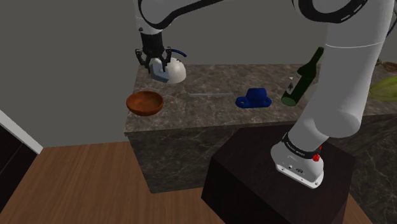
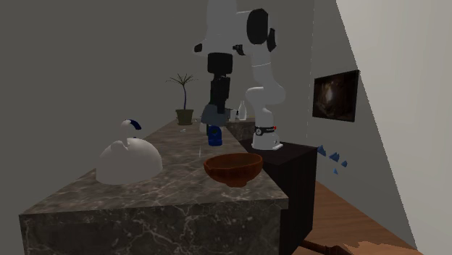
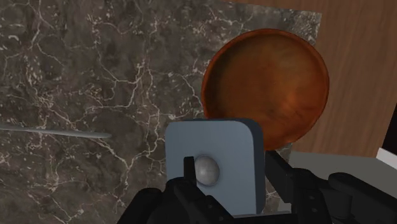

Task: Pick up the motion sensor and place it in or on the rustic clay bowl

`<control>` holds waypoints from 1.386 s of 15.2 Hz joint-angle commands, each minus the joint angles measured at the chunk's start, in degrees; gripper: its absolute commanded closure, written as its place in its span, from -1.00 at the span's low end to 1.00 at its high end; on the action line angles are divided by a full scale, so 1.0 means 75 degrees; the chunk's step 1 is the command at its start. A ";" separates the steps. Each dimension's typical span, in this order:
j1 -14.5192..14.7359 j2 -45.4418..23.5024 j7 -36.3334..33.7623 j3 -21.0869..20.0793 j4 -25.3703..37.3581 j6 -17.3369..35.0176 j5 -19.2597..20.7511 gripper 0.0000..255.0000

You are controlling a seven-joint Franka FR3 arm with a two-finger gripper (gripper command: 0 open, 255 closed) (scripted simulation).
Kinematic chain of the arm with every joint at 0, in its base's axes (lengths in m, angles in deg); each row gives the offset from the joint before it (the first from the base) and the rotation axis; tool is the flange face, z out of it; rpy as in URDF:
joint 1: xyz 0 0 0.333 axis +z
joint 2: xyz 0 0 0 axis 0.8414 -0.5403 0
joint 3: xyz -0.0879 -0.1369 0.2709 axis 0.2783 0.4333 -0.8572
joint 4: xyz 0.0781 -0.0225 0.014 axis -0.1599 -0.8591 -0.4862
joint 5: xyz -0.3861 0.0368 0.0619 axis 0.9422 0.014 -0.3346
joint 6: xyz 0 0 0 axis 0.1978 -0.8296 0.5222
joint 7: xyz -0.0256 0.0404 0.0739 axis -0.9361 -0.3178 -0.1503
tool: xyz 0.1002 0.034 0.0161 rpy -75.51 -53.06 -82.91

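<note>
The pincer (image 3: 230, 168) is clenching the grey-blue motion sensor (image 3: 213, 149) and holding it above the table (image 3: 76, 76), while the reddish-brown bowl (image 3: 267, 76) is sitting just past the sensor's far edge, by the table's corner, not yet beneath it.

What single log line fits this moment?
end effector: shut on motion sensor | motion sensor: held above counter | bowl: empty

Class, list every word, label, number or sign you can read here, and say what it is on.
Nothing is legible.
Dark band at the base of the white arm: pale marks, too small to read.
Dark green bottle: pale label, also too small.
Grey-blue square motion sensor held in the black gripper: no lettering.
</note>
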 commanded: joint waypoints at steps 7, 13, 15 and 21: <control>0.1034 -0.1447 -0.1069 -0.0191 0.2254 -0.0892 0.0352 1.00; 0.1013 -0.1545 -0.1121 -0.0167 0.1789 -0.0336 0.0390 1.00; 0.1009 -0.1592 -0.1139 -0.0158 0.1657 -0.0158 0.0406 1.00; 0.1005 -0.1770 -0.1195 -0.0127 0.1317 0.0353 0.0464 1.00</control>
